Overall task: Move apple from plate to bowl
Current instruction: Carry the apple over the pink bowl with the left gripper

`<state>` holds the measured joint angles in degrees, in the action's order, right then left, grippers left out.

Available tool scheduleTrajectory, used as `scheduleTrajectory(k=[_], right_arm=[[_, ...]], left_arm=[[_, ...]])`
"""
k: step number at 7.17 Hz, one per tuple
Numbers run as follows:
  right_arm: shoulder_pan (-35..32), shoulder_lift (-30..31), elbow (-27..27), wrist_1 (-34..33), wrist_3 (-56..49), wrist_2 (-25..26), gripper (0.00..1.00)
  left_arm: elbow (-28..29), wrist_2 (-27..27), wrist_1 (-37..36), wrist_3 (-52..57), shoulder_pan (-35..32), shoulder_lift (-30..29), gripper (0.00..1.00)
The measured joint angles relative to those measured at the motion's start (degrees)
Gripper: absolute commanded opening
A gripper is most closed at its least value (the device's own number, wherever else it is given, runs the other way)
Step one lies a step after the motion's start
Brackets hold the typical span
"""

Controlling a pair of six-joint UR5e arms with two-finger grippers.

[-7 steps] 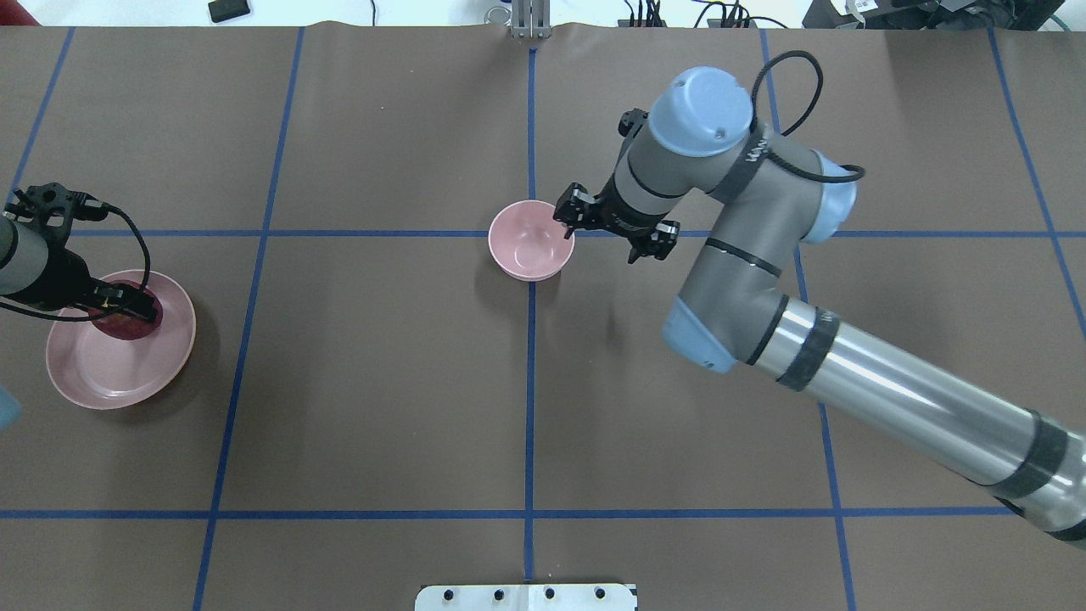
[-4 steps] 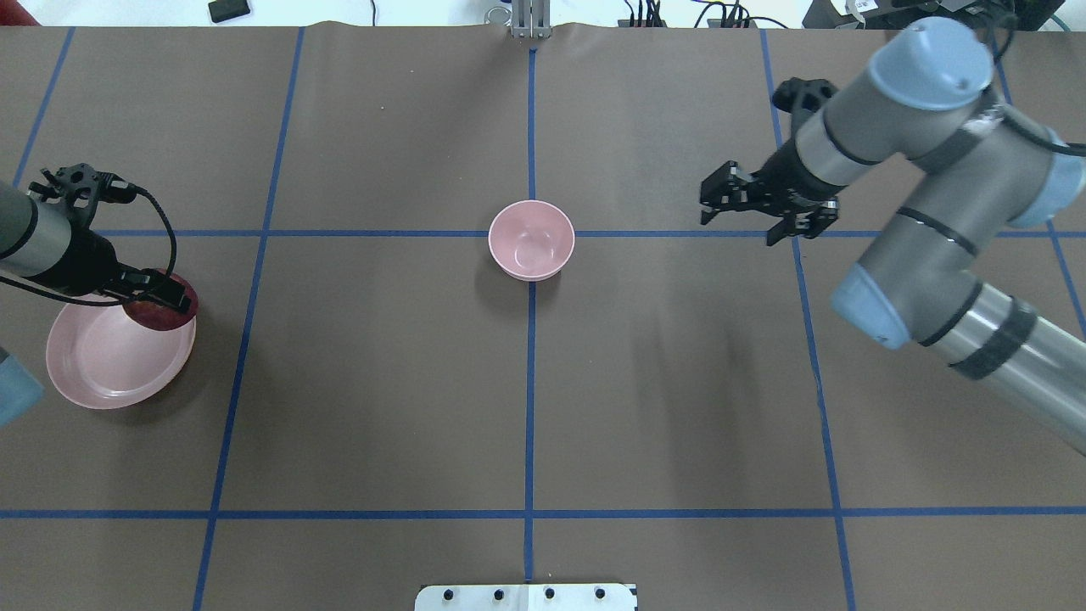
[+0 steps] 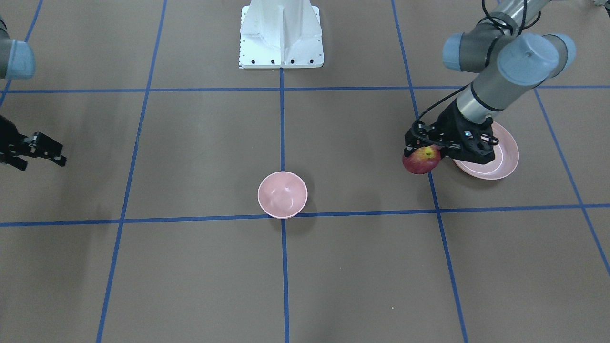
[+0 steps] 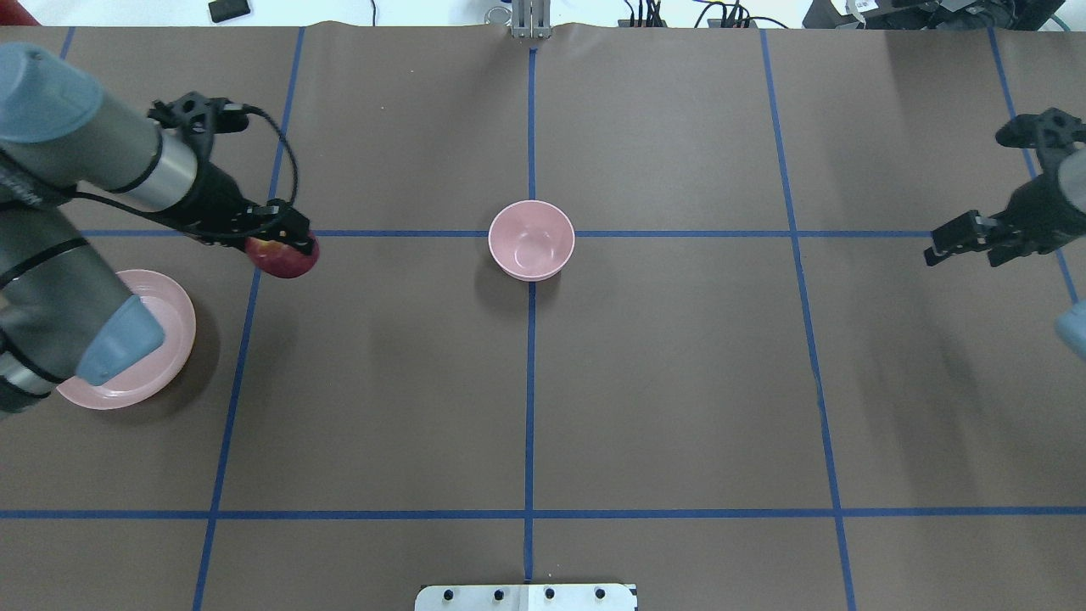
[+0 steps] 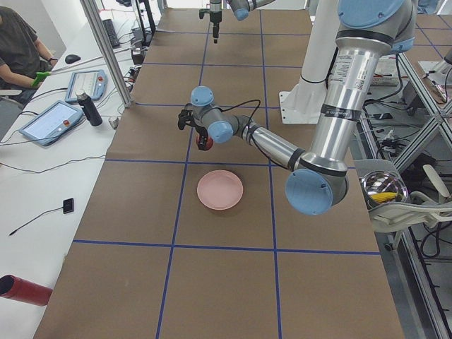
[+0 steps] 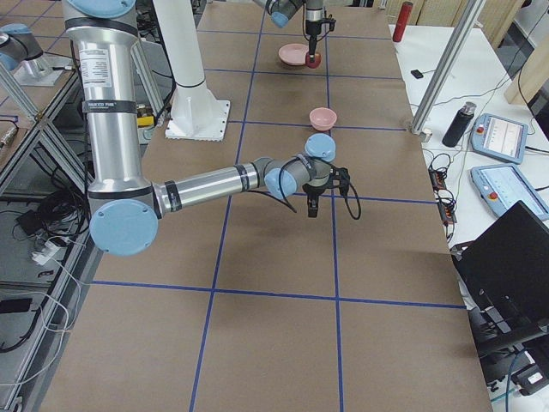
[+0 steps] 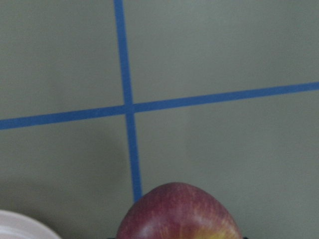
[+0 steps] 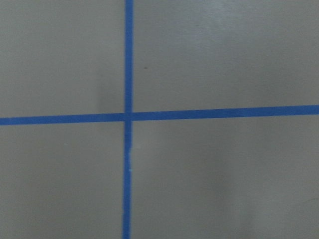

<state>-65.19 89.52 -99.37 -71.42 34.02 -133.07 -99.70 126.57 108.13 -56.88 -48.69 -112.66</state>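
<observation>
Overhead exterior is where we see the left gripper [image 4: 288,240] clamped on the apple [image 4: 285,258], one finger on each side of the dark-red fruit. We find the apple off the plate [image 4: 165,339], hanging over the brown table mat [image 4: 679,382] just beside a crossing of blue tape lines [image 4: 259,233], between the plate and the bowl [image 4: 531,270]. The bowl stands upright at the middle of the table, on another tape crossing, and we see nothing in it. The left arm's elbow covers part of the plate.

From the exterior front-facing view we make out the yellow-green patch on top of the apple [image 3: 420,162], tucked under the left gripper [image 3: 424,148], with the plate [image 3: 506,159] just behind it and the bowl [image 3: 282,194] well apart.

From the left wrist-mounted view we see the apple [image 7: 182,214] at the bottom edge, the mat below it, and a sliver of the plate [image 7: 20,228] in the corner.

We see the right gripper [image 4: 963,256] at the far right edge of the table, its fingers spread wide and holding nothing, well away from the bowl.
</observation>
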Motion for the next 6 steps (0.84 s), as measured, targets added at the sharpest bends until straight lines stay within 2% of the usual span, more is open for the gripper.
scheduleTrajectory(k=[2, 4, 5, 6], right_arm=[[-4.6, 4.64, 0.28, 0.02, -9.26, -0.03, 1.0], [-5.69, 6.07, 0.48, 0.06, -11.57, 0.4, 1.0], [-5.78, 6.29, 0.59, 0.11, -11.78, 0.52, 1.0], [-5.79, 6.41, 0.62, 0.13, -11.84, 0.53, 1.0]], left_arm=[[5.99, -7.4, -7.31, -9.01, 6.44, -14.58, 0.0], [19.56, -14.83, -8.52, -16.41, 10.97, -29.28, 0.0], [24.1, -16.47, -8.48, -17.65, 11.7, -33.22, 0.0], [26.58, -17.62, -8.12, -18.05, 12.09, -34.7, 0.0]])
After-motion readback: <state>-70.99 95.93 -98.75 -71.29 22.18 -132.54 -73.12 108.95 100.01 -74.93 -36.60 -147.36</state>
